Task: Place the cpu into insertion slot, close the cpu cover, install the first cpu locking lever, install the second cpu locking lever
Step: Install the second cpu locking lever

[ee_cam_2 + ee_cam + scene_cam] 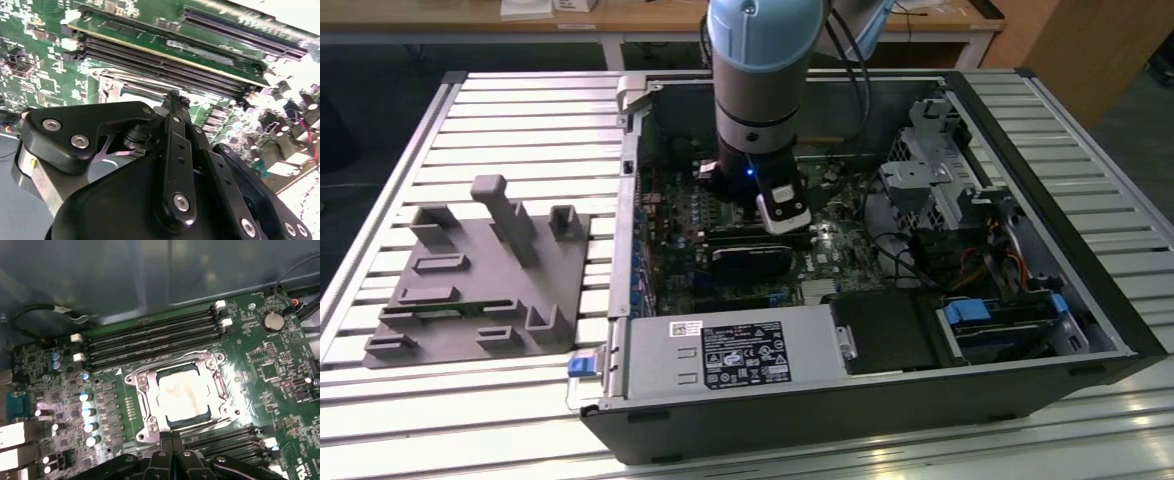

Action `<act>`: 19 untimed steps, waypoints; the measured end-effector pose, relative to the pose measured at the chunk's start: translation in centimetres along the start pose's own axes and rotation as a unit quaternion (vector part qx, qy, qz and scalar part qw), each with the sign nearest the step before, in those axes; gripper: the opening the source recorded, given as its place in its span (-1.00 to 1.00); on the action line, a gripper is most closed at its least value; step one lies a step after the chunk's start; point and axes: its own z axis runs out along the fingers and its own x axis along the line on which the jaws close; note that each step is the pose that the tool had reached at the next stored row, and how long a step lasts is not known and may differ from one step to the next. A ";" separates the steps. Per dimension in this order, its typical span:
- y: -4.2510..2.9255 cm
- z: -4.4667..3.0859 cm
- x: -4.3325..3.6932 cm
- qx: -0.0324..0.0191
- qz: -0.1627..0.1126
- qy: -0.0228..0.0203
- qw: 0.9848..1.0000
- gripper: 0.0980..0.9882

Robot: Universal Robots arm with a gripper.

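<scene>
- Computer case (881, 400): black tower lying on its side, open face up, on a ribbed metal table (520, 110); green motherboard (680, 250) exposed inside.
- Arm (761, 90): grey and blue, reaching straight down into the case over the motherboard.
- Pincer (171, 439): black fingers (176, 145) pressed together, nothing between them, tips poised at the 6 o'clock edge of the socket in the first wrist view.
- Insertion slot (141, 432): square socket with silvery rim, set in the green board between two banks of long black memory slots (150, 340).
- Cpu (184, 394): pale silvery square, seated flat inside the insertion slot.
- Cpu cover (145, 390): silvery frame lying down flat around the cpu, which shows through its cut-out centre.
- Locking levers: position not discernible.
- Grey moulded fixture (480, 275): on the table at 9 o'clock of the case in the exterior view, well apart from the arm.
- Power supply (734, 355): labelled box at the near end of the case.
</scene>
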 end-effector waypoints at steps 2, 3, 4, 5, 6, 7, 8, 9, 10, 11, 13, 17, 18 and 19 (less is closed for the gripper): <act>0.27 0.07 -0.16 0.003 0.001 -0.001 1.000 -0.98; 0.41 0.10 -0.21 0.005 0.001 -0.002 1.000 -0.98; 0.54 0.13 -0.27 0.008 0.001 -0.002 1.000 -0.98; 0.68 0.17 -0.32 0.010 0.001 -0.003 1.000 -0.98; 0.83 0.20 -0.36 0.012 0.002 -0.004 1.000 -0.98; 0.98 0.24 -0.39 0.014 0.002 -0.004 1.000 -0.98; 1.13 0.28 -0.42 0.016 0.002 -0.005 1.000 -0.98; 1.29 0.31 -0.46 0.018 0.002 -0.005 1.000 -0.98; 1.43 0.35 -0.51 0.020 0.002 -0.006 1.000 -0.98; 1.59 0.39 -0.56 0.022 0.002 -0.006 1.000 -0.98; 1.94 0.48 -0.65 0.025 0.003 -0.007 1.000 -0.98; 2.72 0.67 -0.76 0.031 0.003 -0.009 0.999 -0.98; 2.93 0.72 -0.76 0.032 0.003 -0.009 0.999 -0.98; 3.14 0.78 -0.77 0.034 0.003 -0.010 0.999 -0.98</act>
